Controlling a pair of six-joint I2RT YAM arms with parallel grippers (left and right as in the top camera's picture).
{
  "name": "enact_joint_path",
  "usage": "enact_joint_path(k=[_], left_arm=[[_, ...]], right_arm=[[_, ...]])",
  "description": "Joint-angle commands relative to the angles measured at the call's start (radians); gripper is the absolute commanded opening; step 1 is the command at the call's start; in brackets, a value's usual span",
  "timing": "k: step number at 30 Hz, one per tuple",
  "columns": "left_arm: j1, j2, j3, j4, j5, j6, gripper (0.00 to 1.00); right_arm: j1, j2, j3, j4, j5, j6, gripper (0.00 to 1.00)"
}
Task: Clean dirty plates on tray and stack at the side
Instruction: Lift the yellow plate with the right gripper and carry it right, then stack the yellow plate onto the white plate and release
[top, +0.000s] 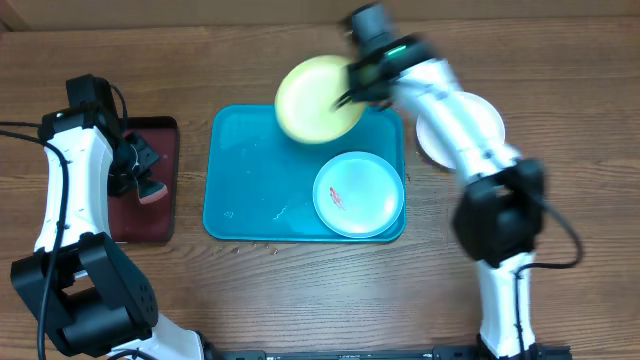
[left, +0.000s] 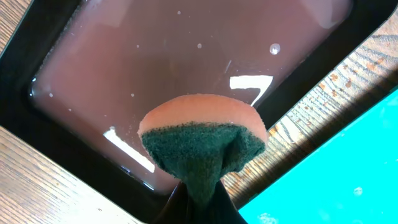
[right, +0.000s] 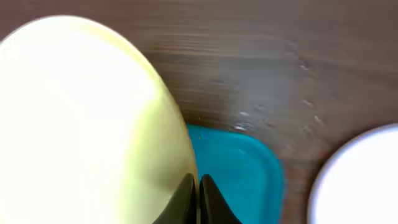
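– Mid-table, teal tray (top: 240, 170): progress?
– Glossy rigid plastic, raised rim, droplets. White plate (right: 367, 180) sits off it at right, looks done. Yellow-green plate (top: 310, 100) is tilted over the far edge, right gripper (top: 351, 94) pinching its rim. Aqua plate (top: 360, 200), near right on the tray, smeared red: not cleaned.
– Left gripper (left: 199, 194)?
– Clamped on sponge (left: 202, 134), orange foam, green scrub pad, over dark red tray (left: 124, 62).

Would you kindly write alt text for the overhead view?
The right gripper holds the yellow-green plate above the far edge of the teal tray. An aqua plate with a red smear lies in that tray, a white plate beside it; the left gripper holds a sponge over the dark red tray.
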Motion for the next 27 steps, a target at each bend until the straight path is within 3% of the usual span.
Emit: enact_joint_path(k=[1,14,27], left_arm=[[0.005,0.005,-0.003,0.002,0.010,-0.014,0.04],[0.005,0.005,-0.003,0.015,0.061,-0.014,0.04],[0.005,0.005,-0.003,0.016,0.061,-0.013,0.04]], right_arm=[[-0.113,-0.042,0.010,-0.053,-0.317,0.032,0.04],[-0.389,-0.031,-0.202,-0.117,-0.181,0.025,0.04],[-0.520,-0.031,-0.212,-0.137,-0.058,0.021,0.04]])
